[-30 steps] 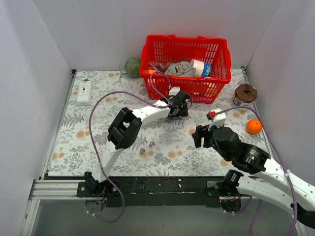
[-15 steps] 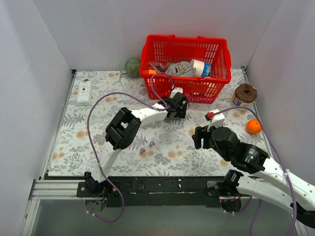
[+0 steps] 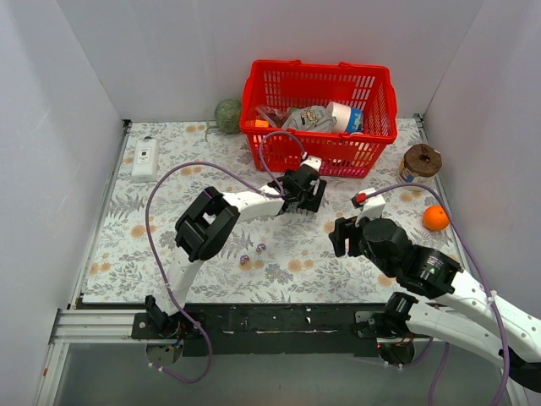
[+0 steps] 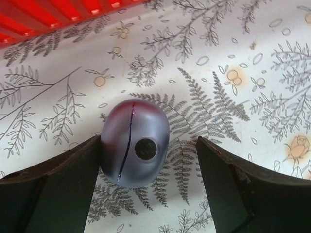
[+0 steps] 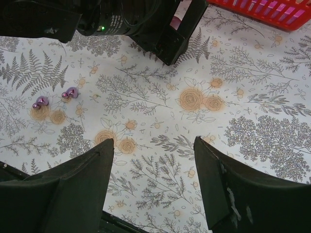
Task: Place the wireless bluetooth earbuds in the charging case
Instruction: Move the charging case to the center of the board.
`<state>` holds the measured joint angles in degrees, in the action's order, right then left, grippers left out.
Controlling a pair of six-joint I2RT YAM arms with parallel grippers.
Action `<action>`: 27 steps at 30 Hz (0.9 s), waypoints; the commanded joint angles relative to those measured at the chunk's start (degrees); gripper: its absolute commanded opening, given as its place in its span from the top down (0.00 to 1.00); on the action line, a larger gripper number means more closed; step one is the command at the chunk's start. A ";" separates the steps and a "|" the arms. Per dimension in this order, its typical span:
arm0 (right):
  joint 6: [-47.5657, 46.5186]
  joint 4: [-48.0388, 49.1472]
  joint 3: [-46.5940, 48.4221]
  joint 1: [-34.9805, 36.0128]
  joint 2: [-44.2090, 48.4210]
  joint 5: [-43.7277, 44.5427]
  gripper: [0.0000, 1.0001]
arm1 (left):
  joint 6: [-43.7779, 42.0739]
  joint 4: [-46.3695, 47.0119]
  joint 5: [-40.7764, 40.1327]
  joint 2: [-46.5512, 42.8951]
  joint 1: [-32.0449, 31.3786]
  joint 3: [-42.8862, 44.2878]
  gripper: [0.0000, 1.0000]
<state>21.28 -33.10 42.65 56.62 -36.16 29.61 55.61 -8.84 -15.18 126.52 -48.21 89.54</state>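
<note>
In the left wrist view the charging case (image 4: 135, 143), a lavender-grey oval with a thin seam and a dark round spot, lies shut on the floral cloth. My left gripper (image 4: 148, 162) is open around it. The case touches the left finger (image 4: 63, 184), with a gap to the right one. In the top view the left gripper (image 3: 300, 201) sits in front of the basket and hides the case. The two purplish earbuds (image 3: 252, 255) lie close together near the front left, also in the right wrist view (image 5: 53, 97). My right gripper (image 5: 153, 143) is open and empty above the cloth (image 3: 340, 237).
A red basket (image 3: 319, 114) of items stands at the back, just behind the left gripper. A green ball (image 3: 227, 115) and a white device (image 3: 145, 159) lie at the back left. A brown round object (image 3: 421, 160) and an orange (image 3: 436, 217) lie at the right.
My left gripper has moved only a little, still in front of the basket. The right arm has barely moved. The earbuds have not moved.
</note>
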 commanded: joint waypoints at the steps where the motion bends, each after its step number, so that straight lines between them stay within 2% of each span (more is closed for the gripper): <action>1: 1.22 0.41 0.94 -0.19 0.57 -0.07 0.27 | -2.53 -4.51 2.53 0.74 -1.19 0.46 0.27; 10: 1.40 0.23 1.03 -0.19 1.01 -0.42 0.27 | -2.62 -6.45 -0.11 0.32 -1.19 -0.68 0.55; 11: 1.40 0.32 1.03 -0.19 0.83 -0.43 0.27 | -2.44 -6.28 0.06 -0.21 -1.19 -1.81 0.62; 13: 1.40 0.32 1.29 -0.20 0.66 -0.43 0.28 | -2.70 -4.88 1.20 -1.88 -1.19 -3.48 0.69; 18: 0.96 -0.03 1.64 -0.28 1.18 0.28 0.28 | -4.11 -2.85 4.89 -12.95 -1.89 -13.92 0.75; 25: 0.61 2.78 -1.25 -0.20 2.76 -0.60 0.28 | -11.04 -6.44 13.85 -30.53 -4.79 -27.11 0.75; 27: 0.52 4.09 -2.22 -0.19 2.85 -1.22 0.28 | -14.56 -6.54 17.79 -33.34 -5.32 -29.41 0.85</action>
<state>22.15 -32.77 41.80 56.62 -34.06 29.12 47.81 -13.78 -5.34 101.56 -51.81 63.70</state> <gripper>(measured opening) 0.728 0.499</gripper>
